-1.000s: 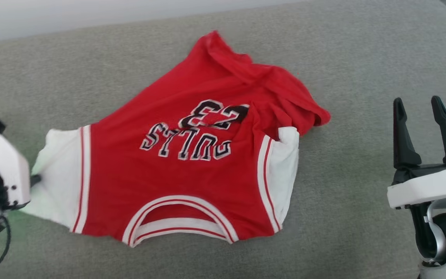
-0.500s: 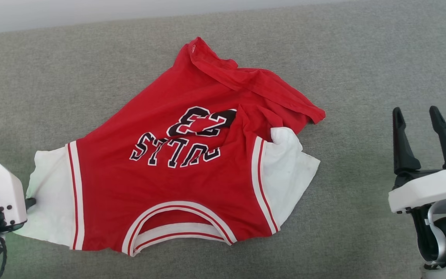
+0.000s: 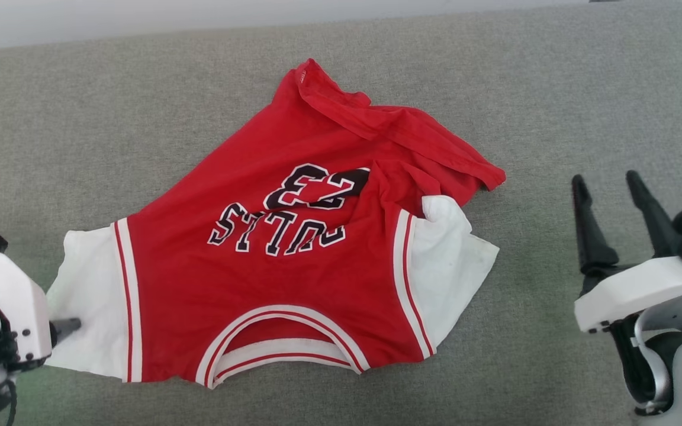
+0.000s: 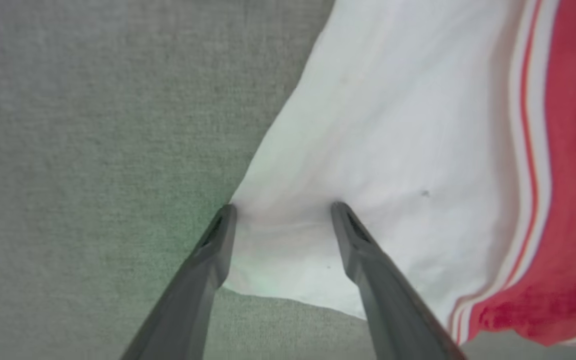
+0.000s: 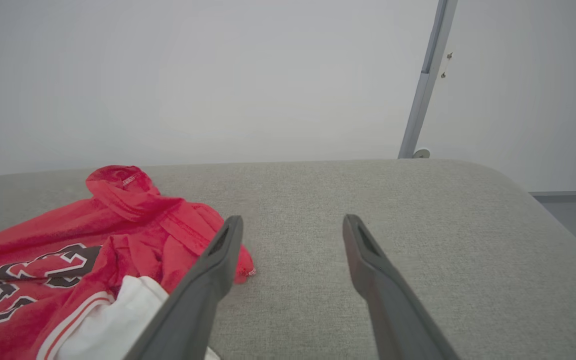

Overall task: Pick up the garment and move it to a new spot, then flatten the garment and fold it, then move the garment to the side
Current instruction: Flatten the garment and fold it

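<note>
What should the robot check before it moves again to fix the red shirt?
1. Is the left gripper open? Ok: its fingers are apart at the edge of the white sleeve.
2. Is that sleeve pinched? Not ok: nothing is clamped.
3. Is the right gripper open and off the jersey? Ok: it is apart from the jersey, to the right.
4. Is the jersey flat? Not ok: the far hem is folded over and the other sleeve is crumpled.
5. Is there free room on the grey cushion? Ok.
</note>
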Controlling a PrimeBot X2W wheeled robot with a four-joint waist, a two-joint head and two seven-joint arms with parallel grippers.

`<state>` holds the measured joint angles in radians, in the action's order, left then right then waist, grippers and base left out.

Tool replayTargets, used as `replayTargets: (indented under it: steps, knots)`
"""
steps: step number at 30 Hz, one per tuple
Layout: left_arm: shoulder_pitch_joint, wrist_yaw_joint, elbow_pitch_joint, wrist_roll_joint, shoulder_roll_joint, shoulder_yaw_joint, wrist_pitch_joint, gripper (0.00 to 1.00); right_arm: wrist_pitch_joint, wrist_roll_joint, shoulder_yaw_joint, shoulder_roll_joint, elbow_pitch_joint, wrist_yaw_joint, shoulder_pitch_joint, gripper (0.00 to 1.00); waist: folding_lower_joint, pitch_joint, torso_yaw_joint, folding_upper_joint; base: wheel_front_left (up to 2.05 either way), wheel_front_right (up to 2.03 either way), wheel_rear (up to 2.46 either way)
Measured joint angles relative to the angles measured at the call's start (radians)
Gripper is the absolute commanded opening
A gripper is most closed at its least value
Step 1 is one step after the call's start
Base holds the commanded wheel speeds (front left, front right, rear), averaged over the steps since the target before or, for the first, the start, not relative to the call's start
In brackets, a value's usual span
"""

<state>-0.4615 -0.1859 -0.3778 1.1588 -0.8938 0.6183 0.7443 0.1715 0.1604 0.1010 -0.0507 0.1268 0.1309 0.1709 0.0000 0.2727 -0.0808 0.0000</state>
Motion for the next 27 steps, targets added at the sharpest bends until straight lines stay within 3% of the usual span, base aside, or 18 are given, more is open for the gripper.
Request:
replayTargets:
  steps: [6, 12, 13, 14, 15, 27]
  knots:
    - [0.030, -0.038, 0.050, -0.019, -0.032, 0.022, 0.024, 1.00, 0.060, 0.015, -0.035, -0.007, 0.010, 0.000, -0.019, 1.00, 0.0001, -0.007, 0.009, 0.0000, 0.00, 0.00, 0.00]
    - [0.029, -0.029, 0.043, -0.041, -0.014, 0.033, 0.009, 1.00, 0.190, 0.074, -0.107, -0.058, 0.006, 0.000, -0.042, 1.00, 0.0000, 0.001, 0.021, 0.0001, 0.00, 0.00, 0.00]
    - [0.026, -0.024, 0.037, -0.039, -0.007, 0.032, 0.008, 0.89, 0.217, 0.083, -0.124, -0.070, 0.005, 0.000, -0.043, 1.00, 0.0000, 0.004, 0.023, 0.0000, 0.00, 0.00, 0.00]
    - [0.019, -0.011, 0.033, -0.037, 0.002, 0.034, 0.008, 0.07, 0.247, 0.092, -0.137, -0.082, 0.003, 0.000, -0.043, 1.00, 0.0000, 0.007, 0.026, 0.0001, 0.00, 0.00, 0.00]
    - [0.014, -0.003, 0.029, -0.037, 0.007, 0.036, 0.010, 0.00, 0.277, 0.105, -0.144, -0.088, 0.000, 0.000, -0.043, 1.00, 0.0000, 0.010, 0.028, 0.0000, 0.00, 0.00, 0.00]
    - [-0.076, 0.063, -0.031, -0.063, 0.080, 0.068, 0.004, 0.00, 0.588, 0.162, -0.230, -0.209, -0.083, 0.000, 0.071, 1.00, 0.0000, 0.047, 0.081, 0.0000, 0.00, 0.00, 0.00]
